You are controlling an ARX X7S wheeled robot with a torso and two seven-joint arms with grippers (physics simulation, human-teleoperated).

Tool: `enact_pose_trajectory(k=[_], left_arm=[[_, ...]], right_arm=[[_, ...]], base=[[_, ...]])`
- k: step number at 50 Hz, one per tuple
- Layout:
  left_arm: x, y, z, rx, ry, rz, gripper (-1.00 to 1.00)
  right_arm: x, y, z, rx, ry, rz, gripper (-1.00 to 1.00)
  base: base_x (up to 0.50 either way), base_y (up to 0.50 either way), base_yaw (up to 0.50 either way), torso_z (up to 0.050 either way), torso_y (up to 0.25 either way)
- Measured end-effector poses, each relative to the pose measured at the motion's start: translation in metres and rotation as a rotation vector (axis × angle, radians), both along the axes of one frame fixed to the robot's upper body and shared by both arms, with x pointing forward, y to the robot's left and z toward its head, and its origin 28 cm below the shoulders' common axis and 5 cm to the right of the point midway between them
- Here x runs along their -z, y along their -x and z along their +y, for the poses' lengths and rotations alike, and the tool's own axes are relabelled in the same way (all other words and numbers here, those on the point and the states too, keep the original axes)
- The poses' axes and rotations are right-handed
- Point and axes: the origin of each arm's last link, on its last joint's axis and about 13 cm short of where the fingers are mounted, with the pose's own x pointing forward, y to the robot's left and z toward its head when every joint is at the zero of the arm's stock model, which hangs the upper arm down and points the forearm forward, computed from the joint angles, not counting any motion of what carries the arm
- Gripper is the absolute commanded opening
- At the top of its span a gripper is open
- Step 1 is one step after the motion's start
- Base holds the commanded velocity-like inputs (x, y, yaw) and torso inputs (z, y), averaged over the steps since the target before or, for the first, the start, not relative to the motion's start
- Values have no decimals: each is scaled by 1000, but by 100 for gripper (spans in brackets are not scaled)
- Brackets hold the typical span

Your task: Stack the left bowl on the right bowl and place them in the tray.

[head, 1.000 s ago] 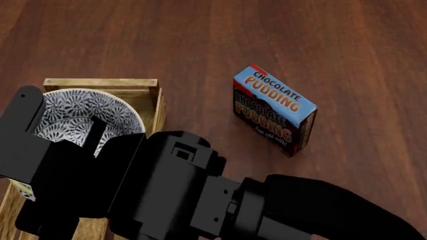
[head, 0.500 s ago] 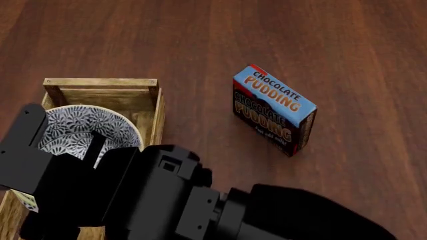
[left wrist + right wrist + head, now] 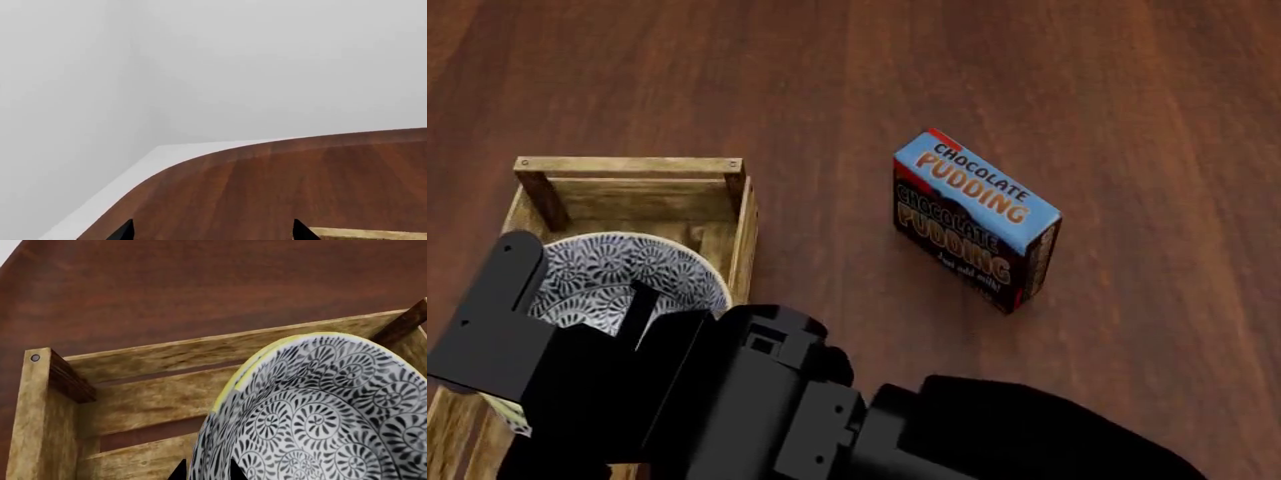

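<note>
Right gripper (image 3: 205, 471) is pinching the rim of the patterned bowl (image 3: 627, 275) over the tray (image 3: 627, 168), lower left. Left gripper (image 3: 210, 231) fingertips spread apart.

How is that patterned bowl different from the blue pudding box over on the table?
The round black-and-white patterned bowl sits over the light-wood slatted tray, gripped at its rim by the robot's right claw; the rectangular blue chocolate pudding box stands alone on the dark wooden table, untouched. The bowl is open and curved; the box is closed and flat-sided. Both bear bold surface decoration.
</note>
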Motion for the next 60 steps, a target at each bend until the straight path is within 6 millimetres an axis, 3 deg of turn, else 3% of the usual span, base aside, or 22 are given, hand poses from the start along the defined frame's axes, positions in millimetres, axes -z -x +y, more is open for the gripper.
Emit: enact_pose_trajectory(k=[32, 33, 50, 60], left_arm=[[6, 2, 1, -3, 0, 10, 100], [6, 2, 1, -3, -1, 10, 100], [7, 1, 0, 2, -3, 11, 100], [6, 1, -3, 11, -4, 10, 100]], right_arm=[[7, -6, -1, -33, 26, 8, -100], [7, -6, -1, -34, 27, 9, 100], [4, -1, 1, -31, 68, -54, 100], [-22, 28, 13, -89, 38, -118, 100]], base=[[1, 0, 0, 0, 0], [0, -3, -3, 0, 0], [0, 0, 0, 0, 0], [0, 0, 0, 0, 0]])
